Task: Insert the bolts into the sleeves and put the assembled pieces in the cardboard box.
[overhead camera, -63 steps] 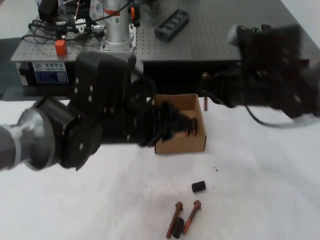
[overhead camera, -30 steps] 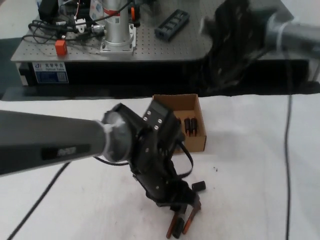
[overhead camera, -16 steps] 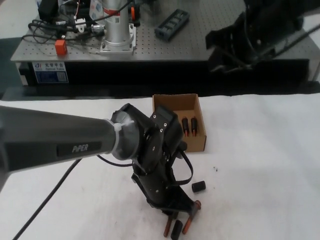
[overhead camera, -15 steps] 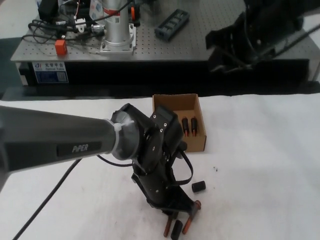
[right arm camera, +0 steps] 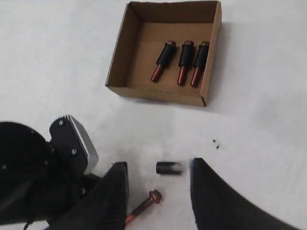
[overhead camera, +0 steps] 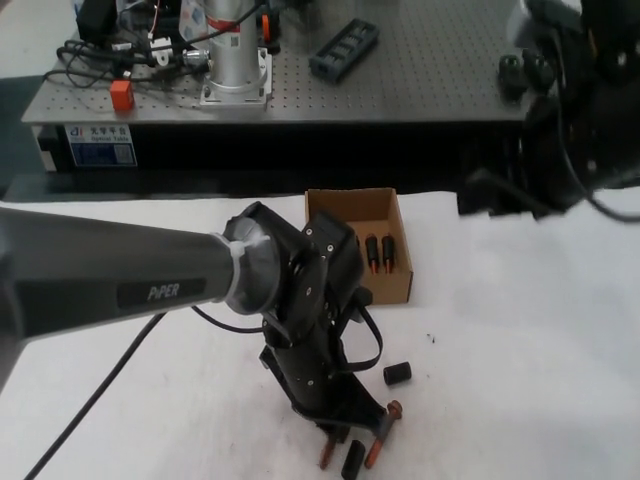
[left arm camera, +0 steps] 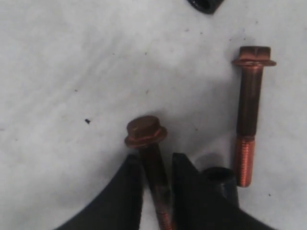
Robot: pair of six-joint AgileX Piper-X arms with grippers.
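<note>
Left claw (left arm camera: 156, 167) around bolt (left arm camera: 146, 132), sleeve (left arm camera: 221, 181) just beside

High view looks forward and down over the bench (overhead camera: 520, 350). Left wrist view sits close above two bolts (left arm camera: 250, 110). Right wrist view, higher, shares the high view's sleeve (right arm camera: 169, 167) and, at its twelve o'clock, the cardboard box (right arm camera: 120, 62).

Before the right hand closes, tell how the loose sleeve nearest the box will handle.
The sleeve lies on its side, a short cylinder, so a nudge would probably roll it. It looks rigid and small, likely light.
</note>
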